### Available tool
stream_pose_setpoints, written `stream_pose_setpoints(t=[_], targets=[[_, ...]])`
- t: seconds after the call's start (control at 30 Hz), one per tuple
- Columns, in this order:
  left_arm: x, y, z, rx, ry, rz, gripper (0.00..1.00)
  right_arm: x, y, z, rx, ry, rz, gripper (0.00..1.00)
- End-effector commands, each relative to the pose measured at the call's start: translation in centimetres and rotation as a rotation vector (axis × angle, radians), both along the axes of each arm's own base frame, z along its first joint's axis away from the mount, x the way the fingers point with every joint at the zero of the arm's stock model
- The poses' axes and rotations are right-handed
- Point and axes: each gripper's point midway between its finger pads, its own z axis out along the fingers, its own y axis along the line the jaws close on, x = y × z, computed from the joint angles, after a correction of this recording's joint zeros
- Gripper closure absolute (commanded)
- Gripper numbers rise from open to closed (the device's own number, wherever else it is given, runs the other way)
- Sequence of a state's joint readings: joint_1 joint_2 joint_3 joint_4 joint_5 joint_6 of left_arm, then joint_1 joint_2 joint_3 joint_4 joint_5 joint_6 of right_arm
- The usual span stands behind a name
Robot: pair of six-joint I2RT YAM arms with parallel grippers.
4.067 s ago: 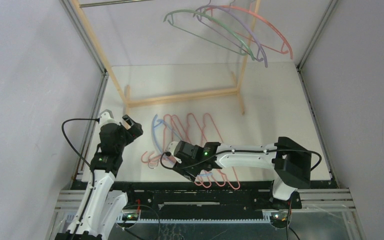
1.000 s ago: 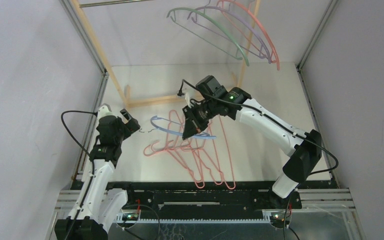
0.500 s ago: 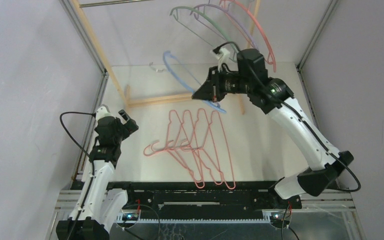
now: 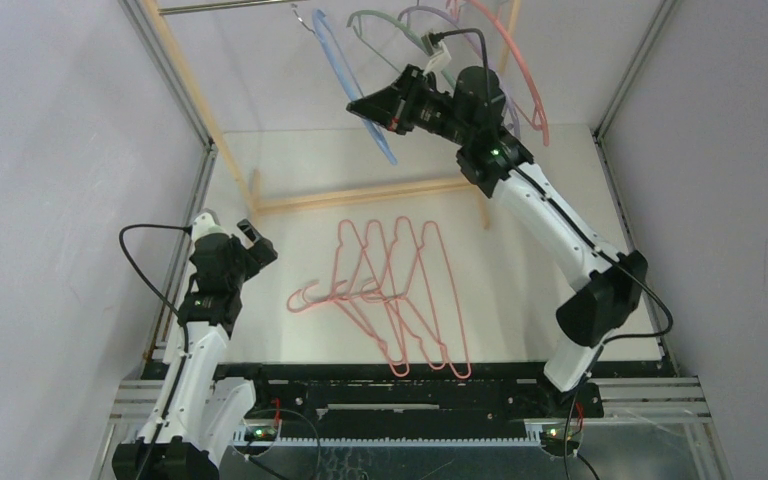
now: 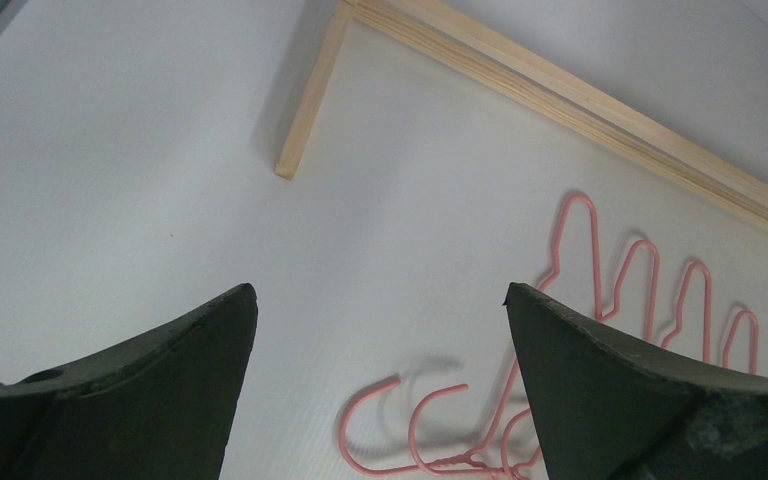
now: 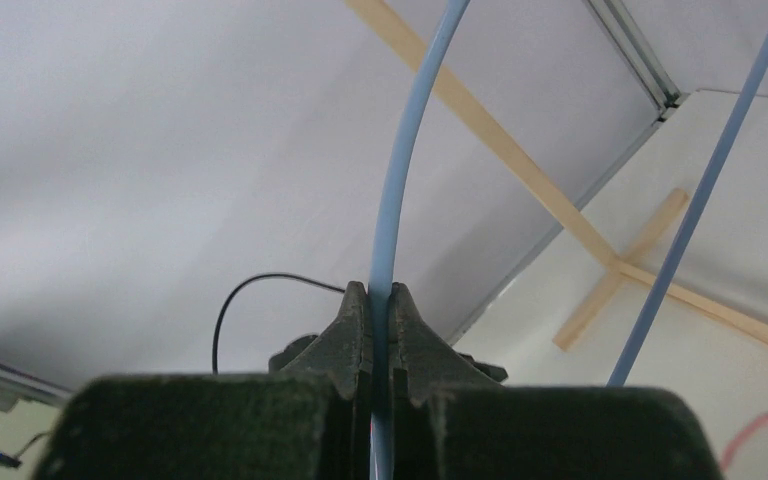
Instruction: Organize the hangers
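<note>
Right pincer [image 6: 380, 292] clamped on blue hanger [image 6: 400, 150]; left pincer [image 5: 380, 292] open, pink hangers [image 5: 577, 196] nearby.

Left arm [image 4: 195, 350], lower left of the overhead view: folded upright, left end effector [image 4: 232, 228] with fingers spread wide, holding nothing. Right arm [image 4: 550, 215]: stretched toward upper centre, right end effector [image 4: 355, 105] raised, fingers pinched onto a blue hanger [image 4: 335, 50].

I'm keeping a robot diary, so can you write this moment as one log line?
right pincer: shut on thin blue wire hanger | left pincer: open, empty | salmon-pink wire hangers: lying on white table
</note>
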State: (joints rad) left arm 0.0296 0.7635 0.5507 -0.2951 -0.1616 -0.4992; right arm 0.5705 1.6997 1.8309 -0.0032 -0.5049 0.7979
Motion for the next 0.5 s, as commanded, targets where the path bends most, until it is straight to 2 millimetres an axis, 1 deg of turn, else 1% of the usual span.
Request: stream_pose_setpoints(t=[0.0, 0.13, 0.23, 0.3, 0.37, 0.47], targets=[[0.4, 0.3, 2.3, 0.009, -0.063, 0.006, 0.01, -0.3, -0.6, 7.7, 0.203, -0.134, -0.009, 1.00], [0.2, 0.4, 2.3, 0.018, -0.061, 0.004, 0.01, 0.4, -0.8, 8.0, 0.229, -0.142, -0.022, 1.00], [0.2, 0.4, 2.1, 0.025, -0.055, 0.000, 0.01, 0.4, -0.9, 8.2, 0.240, -0.151, -0.013, 1.00], [0.3, 0.4, 2.0, 0.028, -0.050, -0.001, 0.01, -0.2, -1.0, 8.7, 0.252, -0.181, 0.007, 1.00], [0.4, 0.4, 1.8, 0.026, -0.045, -0.003, 0.01, -0.6, -1.0, 8.8, 0.249, -0.185, 0.017, 1.00], [0.6, 0.2, 1.7, 0.025, -0.042, -0.011, 0.01, -1.0, -1.1, 8.5, 0.231, -0.181, 0.014, 1.00]])
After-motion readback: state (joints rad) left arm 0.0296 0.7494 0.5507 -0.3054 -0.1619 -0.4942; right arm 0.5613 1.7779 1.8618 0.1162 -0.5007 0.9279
